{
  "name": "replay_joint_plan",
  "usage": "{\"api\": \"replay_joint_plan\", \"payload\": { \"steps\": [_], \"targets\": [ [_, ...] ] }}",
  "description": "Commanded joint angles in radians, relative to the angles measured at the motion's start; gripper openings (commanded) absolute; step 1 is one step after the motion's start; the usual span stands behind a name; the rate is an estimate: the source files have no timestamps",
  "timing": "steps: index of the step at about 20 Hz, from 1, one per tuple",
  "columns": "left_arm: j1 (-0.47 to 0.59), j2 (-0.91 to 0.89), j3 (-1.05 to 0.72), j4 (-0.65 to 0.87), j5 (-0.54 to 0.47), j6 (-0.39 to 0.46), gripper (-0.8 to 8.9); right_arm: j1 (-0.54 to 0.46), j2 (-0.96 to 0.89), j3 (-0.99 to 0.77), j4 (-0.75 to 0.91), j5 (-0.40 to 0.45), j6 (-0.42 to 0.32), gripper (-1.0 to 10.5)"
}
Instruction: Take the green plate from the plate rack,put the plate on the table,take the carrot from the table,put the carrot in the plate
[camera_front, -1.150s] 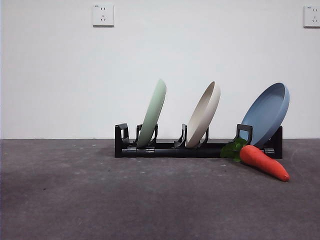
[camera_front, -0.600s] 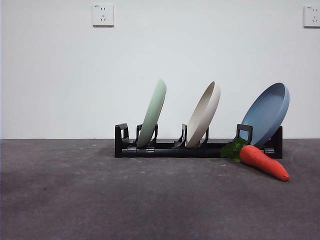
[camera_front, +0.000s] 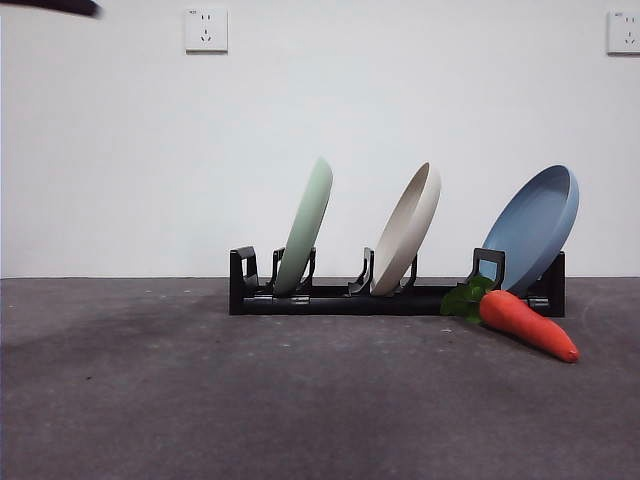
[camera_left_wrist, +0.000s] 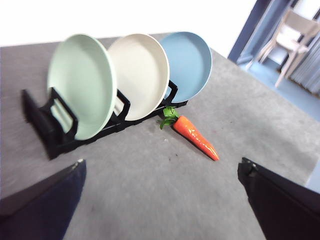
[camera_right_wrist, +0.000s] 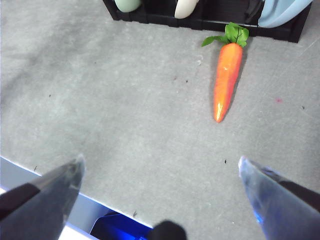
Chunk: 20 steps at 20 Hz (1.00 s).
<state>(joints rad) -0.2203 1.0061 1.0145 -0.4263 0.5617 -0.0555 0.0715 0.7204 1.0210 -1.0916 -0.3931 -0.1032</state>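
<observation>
Both jaws gape, empty; mint green plate (camera_front: 305, 226) upright in plate rack (camera_front: 340, 298).

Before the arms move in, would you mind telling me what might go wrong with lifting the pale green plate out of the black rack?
The pale mint green round plate stands tilted in the long black pronged rack, close beside the cream-beige plate; the wide-open left gripper might bump that neighbour. The rack could also lift or drag along if the rim catches. The orange toy carrot lies against the rack's other end, so a shifting rack might roll it.
</observation>
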Motion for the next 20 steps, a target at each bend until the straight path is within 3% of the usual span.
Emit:
{"api": "replay_joint_plan", "payload": {
  "steps": [1, 12, 20],
  "targets": [
    [-0.067, 0.145, 0.077, 0.056, -0.062, -0.011, 5.97, 0.002, 0.009, 0.0, 0.005, -0.001, 0.008, 6.3],
    [-0.167, 0.807, 0.553, 0.214, -0.193, 0.008, 5.95, 0.002, 0.046, 0.0, 0.005, -0.001, 0.009, 6.3],
    [-0.187, 0.986, 0.591, 0.36, -0.273, 0.007, 5.93, 0.002, 0.059, 0.0, 0.008, 0.0, 0.009, 6.3]
  ]
}}
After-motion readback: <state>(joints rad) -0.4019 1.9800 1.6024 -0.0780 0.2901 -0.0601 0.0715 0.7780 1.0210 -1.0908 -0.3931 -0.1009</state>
